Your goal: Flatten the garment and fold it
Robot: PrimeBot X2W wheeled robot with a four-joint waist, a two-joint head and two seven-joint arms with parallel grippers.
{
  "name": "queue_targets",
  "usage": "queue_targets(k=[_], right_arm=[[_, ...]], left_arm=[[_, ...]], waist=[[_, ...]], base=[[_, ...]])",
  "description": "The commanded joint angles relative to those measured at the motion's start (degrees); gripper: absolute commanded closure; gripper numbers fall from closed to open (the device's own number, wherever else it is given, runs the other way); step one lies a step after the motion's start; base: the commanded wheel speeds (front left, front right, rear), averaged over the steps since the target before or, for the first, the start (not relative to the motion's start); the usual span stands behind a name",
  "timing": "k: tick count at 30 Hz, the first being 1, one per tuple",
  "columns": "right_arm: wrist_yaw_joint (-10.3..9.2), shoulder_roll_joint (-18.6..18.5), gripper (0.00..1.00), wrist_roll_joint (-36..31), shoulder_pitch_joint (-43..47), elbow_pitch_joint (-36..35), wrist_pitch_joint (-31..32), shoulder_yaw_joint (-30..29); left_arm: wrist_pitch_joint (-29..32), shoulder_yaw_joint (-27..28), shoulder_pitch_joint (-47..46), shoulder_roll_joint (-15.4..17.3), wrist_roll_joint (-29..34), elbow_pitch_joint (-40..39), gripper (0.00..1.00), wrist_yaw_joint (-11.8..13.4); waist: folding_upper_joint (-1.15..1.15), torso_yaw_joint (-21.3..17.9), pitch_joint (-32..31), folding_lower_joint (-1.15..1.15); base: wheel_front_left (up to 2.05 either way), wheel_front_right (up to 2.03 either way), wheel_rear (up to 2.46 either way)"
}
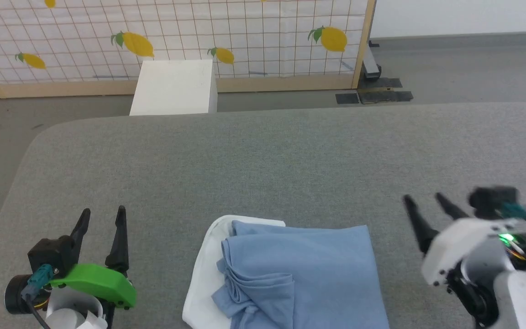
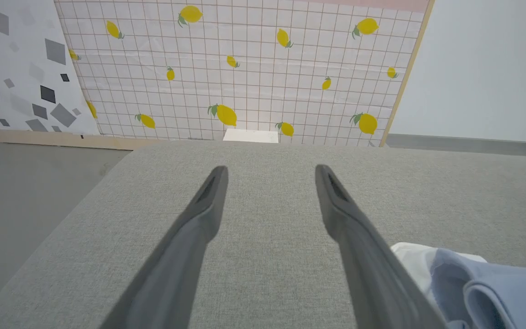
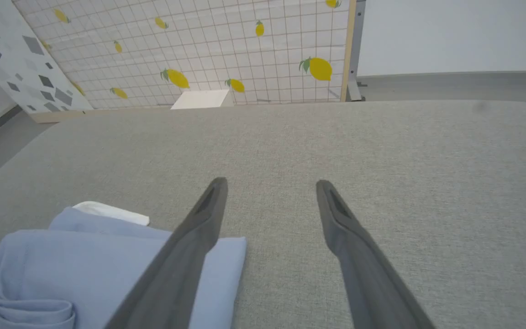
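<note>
Fabric first: the light blue T-shirt [image 1: 299,269] lies as a folded, roughly rectangular bundle at six o'clock in my head view, running off the bottom edge. It rests on the grey upholstered surface [image 1: 263,155]. A white panel [image 1: 201,274] shows along its nine o'clock side and past its far-left corner. Stacked folds bunch on that same side, while the three o'clock side lies smooth.

My left gripper [image 1: 103,210] sits at eight o'clock, near the shirt but apart from it. Its fingers are spread wide with nothing between them, and its wrist view shows bare grey cloth in the gap. My right gripper [image 1: 424,197] sits at four o'clock, also clear of the shirt and blurred in the head view. Its fingers are likewise released and spread. In its wrist view one finger crosses in front of the shirt's edge, but I cannot tell whether it touches.

Beyond the surface, at eleven o'clock, a white box [image 1: 174,87] stands on the floor [image 1: 464,68] against a lemon-print screen [image 1: 244,27].
</note>
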Motion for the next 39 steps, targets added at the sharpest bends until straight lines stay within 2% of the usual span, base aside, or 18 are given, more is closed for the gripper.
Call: queue_targets(k=[1,6,9,11,19,27,28,29,30,39], right_arm=[[-0.08,-0.2,0.0,1.3,-1.9,0.1,6.1,1.5],[-0.08,-2.5,0.0,2.2,-4.6,0.4,28.6,7.3],[-0.08,-3.3,0.0,1.1,-5.0,0.2,37.3,9.1],[-0.08,-3.0,0.0,0.6,-4.9,0.3,40.2,9.8],[-0.08,-0.5,0.0,-1.8,-3.8,3.6,41.0,13.0],[-0.08,-0.2,0.0,-2.5,-3.0,9.1,41.0,14.7],[-0.08,-0.2,0.03,-2.4,-2.9,9.7,41.3,14.4],[-0.08,-0.2,0.65,-2.3,-2.9,10.0,41.4,14.2],[-0.08,-0.2,1.0,-2.2,-3.0,10.1,41.3,14.0],[-0.08,-2.1,1.0,-0.2,-5.9,7.0,38.1,14.2]], left_arm=[[0.0,0.2,0.4,0.4,-0.3,-0.4,0.0,0.2],[0.0,0.5,-0.5,0.7,-0.9,-0.9,0.0,-0.2],[-0.1,0.7,-1.2,0.8,-1.3,-0.9,0.0,-0.5],[-0.2,0.7,-1.6,0.9,-1.5,-0.9,0.0,-0.7],[-0.5,0.8,-3.4,1.2,-1.9,0.0,0.0,-1.9],[-0.8,0.1,-4.7,0.7,-1.7,1.4,0.0,-2.7],[-0.9,0.0,-4.8,0.6,-1.7,1.6,0.0,-2.7],[-0.9,0.0,-4.8,0.6,-1.6,1.7,0.0,-2.7],[-0.9,-0.1,-4.8,0.5,-1.6,1.8,0.0,-2.8],[-1.1,-0.7,-4.2,0.1,-1.3,2.9,0.0,-2.9]], waist=[[0.2,0.4,0.9,0.0],[0.2,1.8,3.1,0.0],[0.2,2.9,4.9,0.0],[0.2,3.6,6.0,0.0],[0.2,5.4,9.1,0.0],[0.2,6.1,9.3,0.0],[0.2,6.1,9.2,0.0],[0.2,6.1,9.1,0.0],[0.2,6.1,9.0,0.0],[0.2,5.7,5.8,0.0]], base=[[0.0,0.0,0.0],[0.0,0.0,0.0],[0.0,0.0,0.0],[0.0,0.0,0.0],[0.0,0.0,0.0],[0.0,0.0,0.0],[0.0,0.0,0.0],[0.0,0.0,0.0],[0.0,0.0,0.0],[0.0,0.0,0.0]])
